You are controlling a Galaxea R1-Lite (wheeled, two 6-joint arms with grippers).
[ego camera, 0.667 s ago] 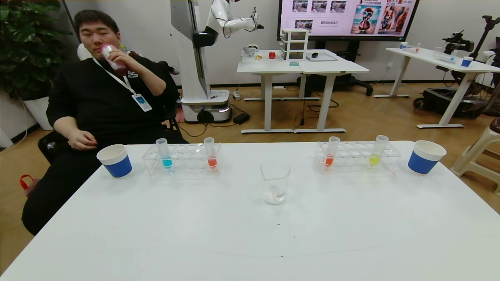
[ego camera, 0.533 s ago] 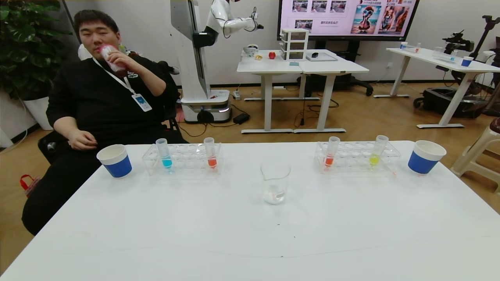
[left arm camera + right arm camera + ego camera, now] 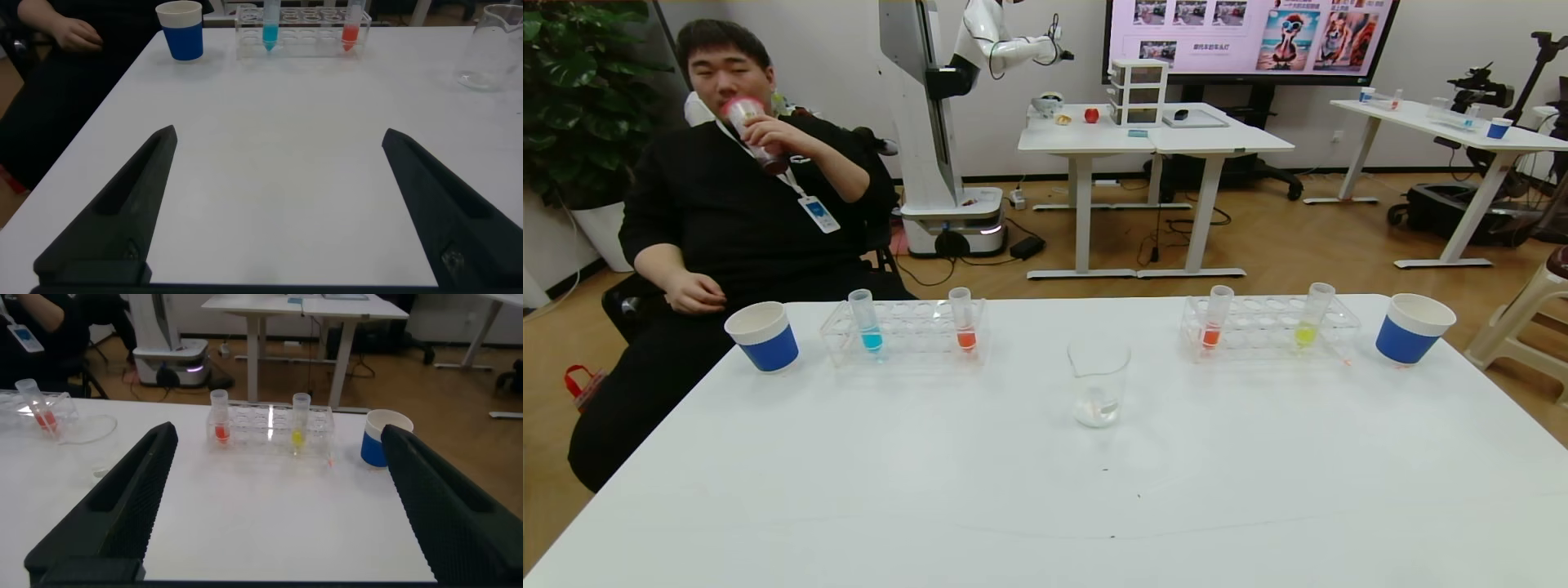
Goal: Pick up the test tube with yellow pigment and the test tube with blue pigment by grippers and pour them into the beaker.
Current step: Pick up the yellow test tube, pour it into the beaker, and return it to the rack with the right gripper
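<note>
The test tube with blue pigment [image 3: 867, 320] stands in the left clear rack [image 3: 907, 347]; it also shows in the left wrist view [image 3: 270, 21]. The test tube with yellow pigment [image 3: 1312, 316] stands in the right clear rack [image 3: 1270, 347]; it also shows in the right wrist view [image 3: 299, 422]. The clear beaker [image 3: 1098, 382] stands mid-table between the racks and shows in the left wrist view [image 3: 491, 47]. Neither gripper shows in the head view. My left gripper [image 3: 278, 135] is open and empty over bare table, well short of the left rack. My right gripper [image 3: 278, 429] is open and empty, well short of the right rack.
Each rack also holds an orange-red tube [image 3: 964, 320] [image 3: 1215, 318]. A blue-sleeved paper cup stands at each end, left [image 3: 763, 336] and right [image 3: 1413, 328]. A seated person in black [image 3: 735, 204] drinks at the table's far left corner, one hand near the edge.
The person's bottle has shifted slightly at his mouth. Nothing on the table has moved.
</note>
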